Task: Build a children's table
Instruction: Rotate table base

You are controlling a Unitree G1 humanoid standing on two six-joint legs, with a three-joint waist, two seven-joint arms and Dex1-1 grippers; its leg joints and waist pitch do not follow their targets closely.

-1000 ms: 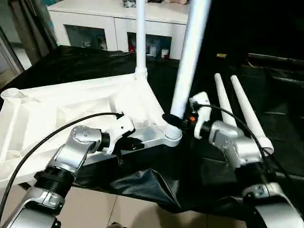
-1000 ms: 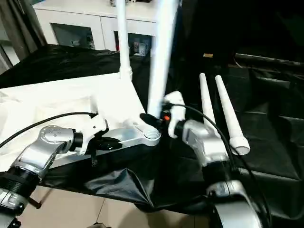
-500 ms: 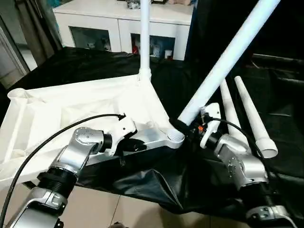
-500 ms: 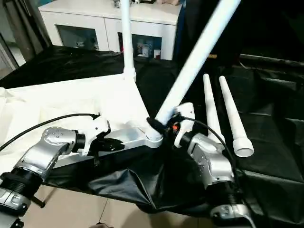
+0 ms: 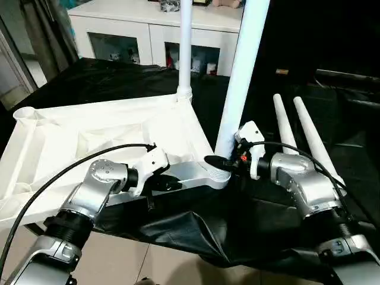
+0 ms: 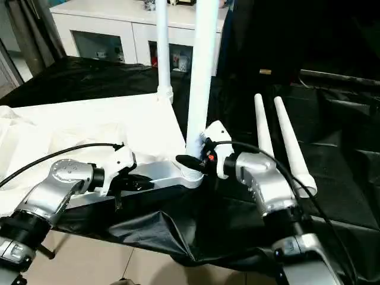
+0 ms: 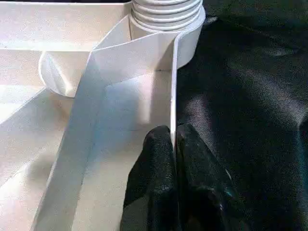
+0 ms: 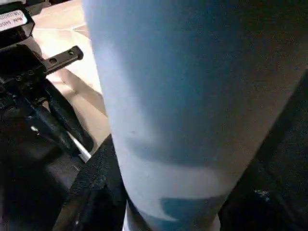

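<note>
Your left fingers pinch the thin rim of the tabletop between them, closed tight on it near the front corner socket, while your right gripper clasps the base of the near leg just above that ribbed socket, fingers closed around the tube. You have the smooth white plastic tabletop lying underside up on the black sheet, with the near leg standing almost upright in the front socket, a second leg upright in the far corner socket, and two loose tapered legs lying side by side to your right. Both silver forearms reach inward toward that front corner, wrists bent toward each other.
</note>
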